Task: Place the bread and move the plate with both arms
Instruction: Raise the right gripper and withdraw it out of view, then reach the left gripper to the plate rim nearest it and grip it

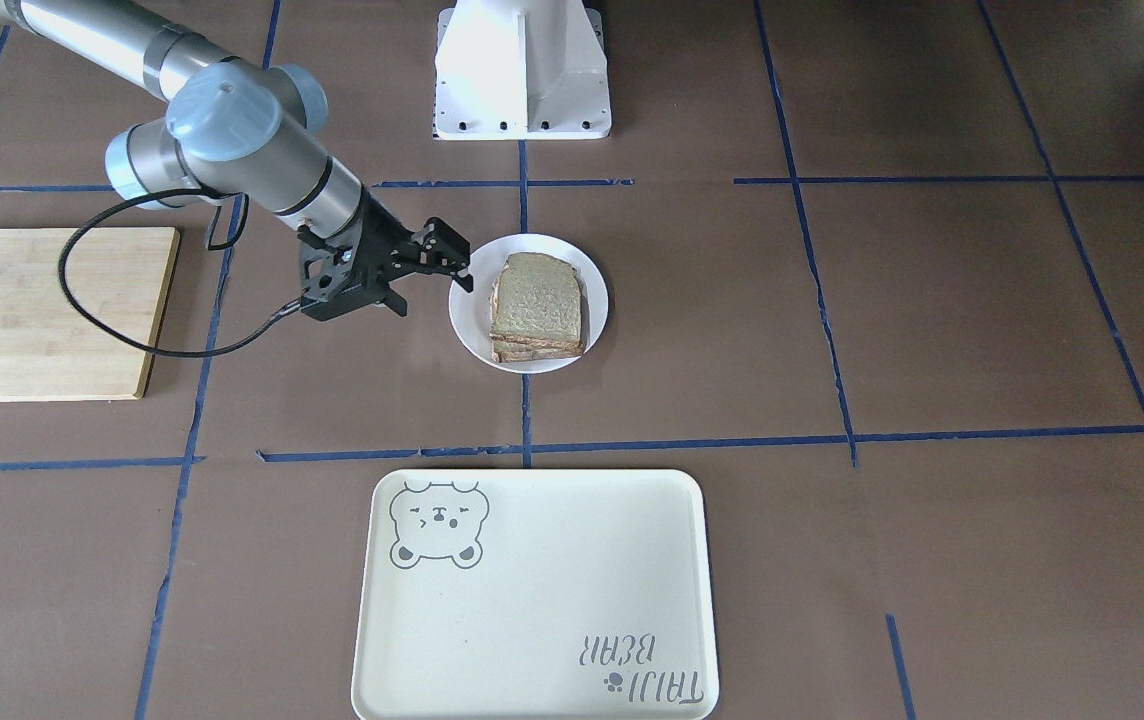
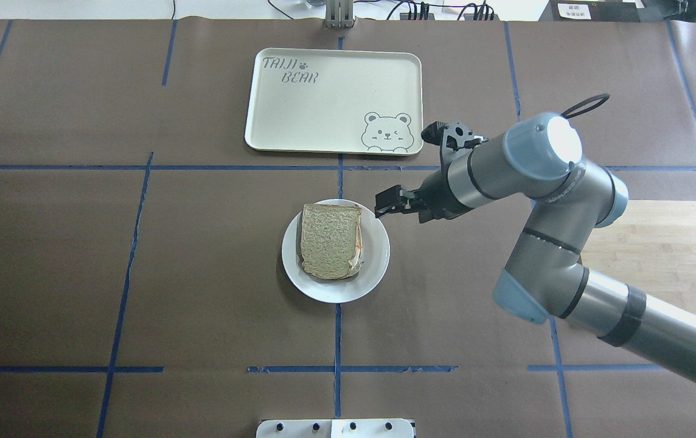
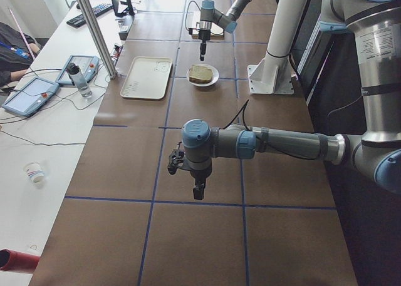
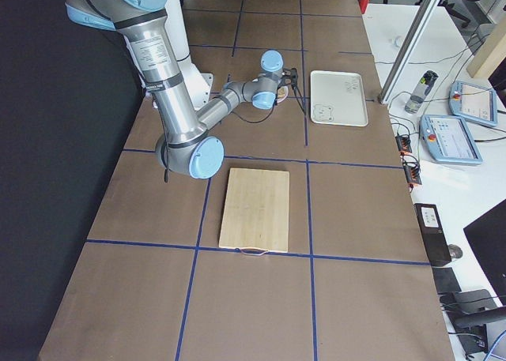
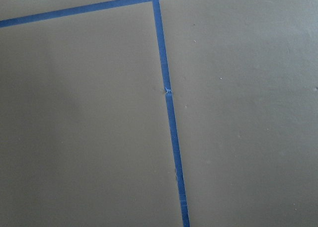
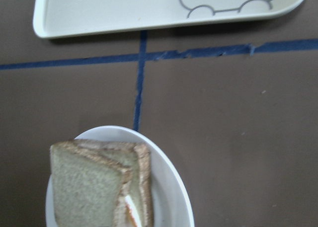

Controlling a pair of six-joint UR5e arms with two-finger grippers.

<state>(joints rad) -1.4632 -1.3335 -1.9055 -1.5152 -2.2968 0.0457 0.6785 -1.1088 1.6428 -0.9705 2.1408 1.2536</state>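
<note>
Overhead exterior: brown wholemeal bread slice (image 2: 331,240) on small round white plate (image 2: 378,258); right black hand (image 1: 434,296) spread open, empty, just beside plate rim.

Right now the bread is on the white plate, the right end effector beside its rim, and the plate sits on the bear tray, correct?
No. The plate sits on the brown table, apart from the bear tray; the overhead exterior view shows it. The bread is on the plate, the right end effector beside its rim.
</note>
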